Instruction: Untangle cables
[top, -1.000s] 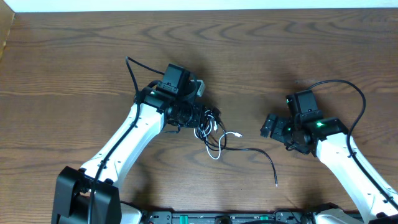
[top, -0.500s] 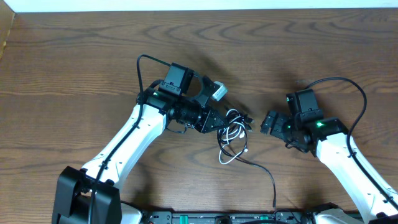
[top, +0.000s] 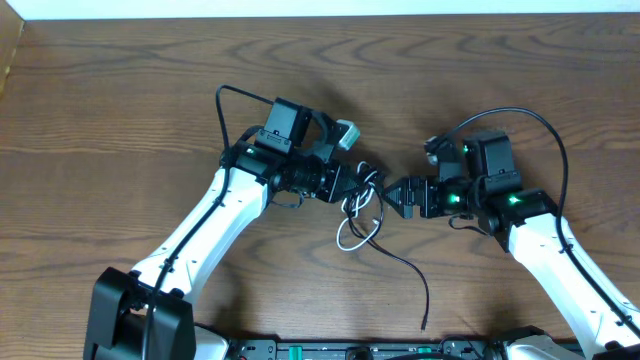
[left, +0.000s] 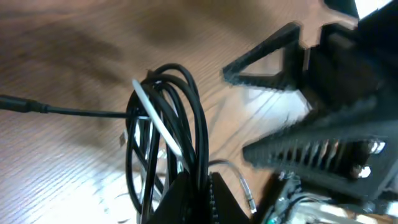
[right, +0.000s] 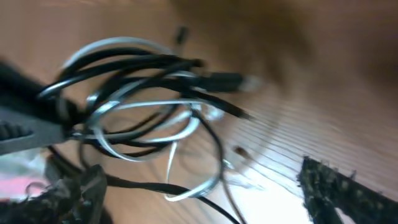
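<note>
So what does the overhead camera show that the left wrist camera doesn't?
Only overhead: both arms whole, and the black cable with its loose tail trailing over the table toward the near edge. Only the left wrist: the left jaws pinched shut on the black loops, a white cable strand crossing those loops, and the ribbed faces of the open right jaws. Both: the tangle of the two cables, with the right jaws close beside it.

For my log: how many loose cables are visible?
2. The black cable is pinched in the left gripper; the white cable loops through the same bundle. None seems hidden.
</note>
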